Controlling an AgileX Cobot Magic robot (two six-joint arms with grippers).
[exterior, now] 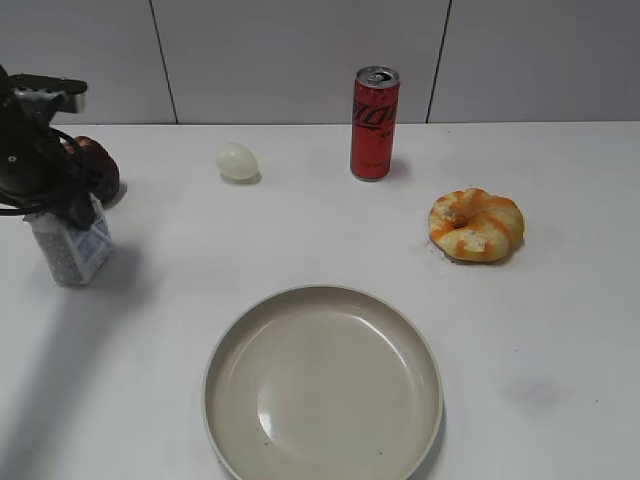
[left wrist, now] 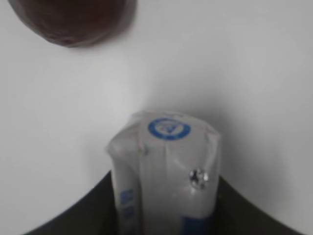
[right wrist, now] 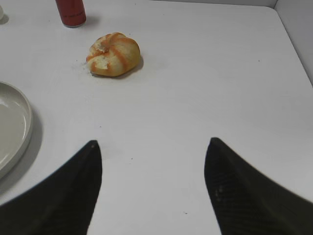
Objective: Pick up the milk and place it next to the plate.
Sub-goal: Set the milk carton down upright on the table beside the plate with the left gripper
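The milk point(exterior: 70, 248) is a small white-and-blue carton standing at the far left of the table. In the left wrist view the milk point(left wrist: 166, 156) fills the space between the two dark jaws. My left gripper point(exterior: 76, 208) is shut on the carton's upper part, with both jaws point(left wrist: 164, 200) against its sides. I cannot tell whether its base is touching the table. The plate point(exterior: 222, 400) is large, round and beige-grey, at front centre, well to the right of the milk. Its rim also shows in the right wrist view point(right wrist: 22, 122). My right gripper point(right wrist: 152, 147) is open and empty over bare table.
A tall red can point(exterior: 374, 123) stands at back centre. A pale egg-shaped object point(exterior: 237, 161) lies to its left. An orange-striped bun point(exterior: 476, 225) lies at right. A dark red-brown round object point(exterior: 102, 168) sits just behind the milk and shows in the left wrist view point(left wrist: 73, 19).
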